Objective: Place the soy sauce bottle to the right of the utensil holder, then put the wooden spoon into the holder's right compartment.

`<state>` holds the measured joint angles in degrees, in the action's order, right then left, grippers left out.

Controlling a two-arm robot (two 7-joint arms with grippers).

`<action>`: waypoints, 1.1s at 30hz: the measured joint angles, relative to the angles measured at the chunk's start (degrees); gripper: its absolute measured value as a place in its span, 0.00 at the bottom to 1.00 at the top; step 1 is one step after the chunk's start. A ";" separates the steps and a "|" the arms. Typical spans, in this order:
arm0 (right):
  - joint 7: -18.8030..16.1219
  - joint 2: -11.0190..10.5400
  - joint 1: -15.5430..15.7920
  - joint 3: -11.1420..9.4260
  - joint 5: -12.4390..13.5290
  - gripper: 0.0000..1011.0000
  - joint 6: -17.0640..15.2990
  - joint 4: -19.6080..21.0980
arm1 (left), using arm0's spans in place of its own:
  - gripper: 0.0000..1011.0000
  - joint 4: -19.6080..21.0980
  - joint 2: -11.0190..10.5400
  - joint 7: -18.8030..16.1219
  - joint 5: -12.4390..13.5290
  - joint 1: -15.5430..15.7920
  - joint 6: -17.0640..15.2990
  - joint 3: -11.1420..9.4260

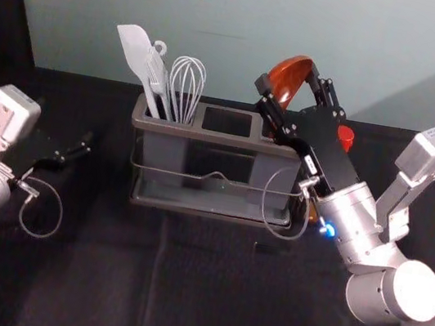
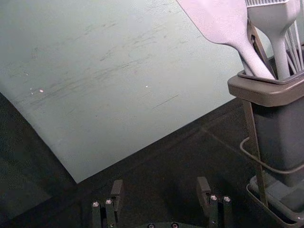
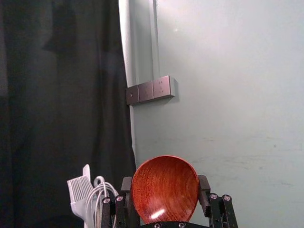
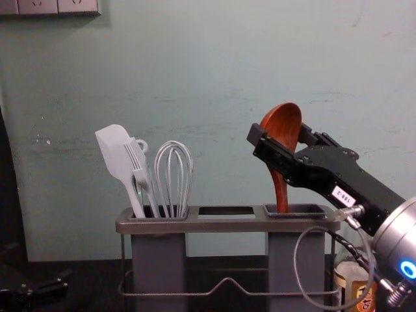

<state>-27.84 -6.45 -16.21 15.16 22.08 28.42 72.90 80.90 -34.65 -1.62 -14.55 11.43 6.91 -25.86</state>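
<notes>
The bottle step looks done, and the spoon step is in hand; the soy sauce bottle (image 4: 351, 274) stands just to the right of the utensil holder (image 4: 227, 225); the right gripper (image 4: 280, 135), above the holder's right side, is clamped on the head of the wooden spoon (image 4: 279, 190), whose handle points down into the holder's right compartment (image 4: 282, 255); the whisk (image 4: 173, 179) and white spatula (image 4: 120, 156) stand in the holder's left compartment; the left gripper (image 2: 159, 190) waits idle to the left of the holder, its fingers parted; the next move probably calls for lowering the spoon straight down inside the compartment, then letting go gently, since a tilt could catch the handle on the holder's rim.
</notes>
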 joint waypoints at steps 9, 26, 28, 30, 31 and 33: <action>0.84 -0.37 1.61 -0.03 -0.67 0.83 -0.55 1.78 | 0.99 0.00 0.00 0.00 0.00 0.00 0.00 0.00; 1.90 -0.30 2.23 -0.16 -1.93 0.99 -0.58 2.36 | 0.99 0.00 0.00 0.00 0.00 0.00 0.00 0.00; 1.91 -0.26 2.26 -0.20 -1.96 0.99 -0.56 2.38 | 0.99 0.00 0.00 0.00 0.00 0.00 0.00 0.00; 1.94 -0.12 2.27 -0.25 -1.88 0.99 -0.56 2.65 | 0.99 0.00 0.00 0.00 0.00 0.00 0.00 0.00; 1.95 -0.07 2.26 -0.27 -1.84 0.99 -0.56 2.86 | 0.99 0.00 0.00 0.00 0.00 0.00 0.00 0.00; 2.01 0.01 2.16 -0.31 -1.83 0.99 -0.56 3.78 | 0.99 0.00 0.00 0.00 0.00 0.00 0.00 0.00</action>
<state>-25.83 -6.44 -14.06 14.85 20.25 27.86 76.68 80.90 -34.64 -1.62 -14.55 11.43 6.90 -25.86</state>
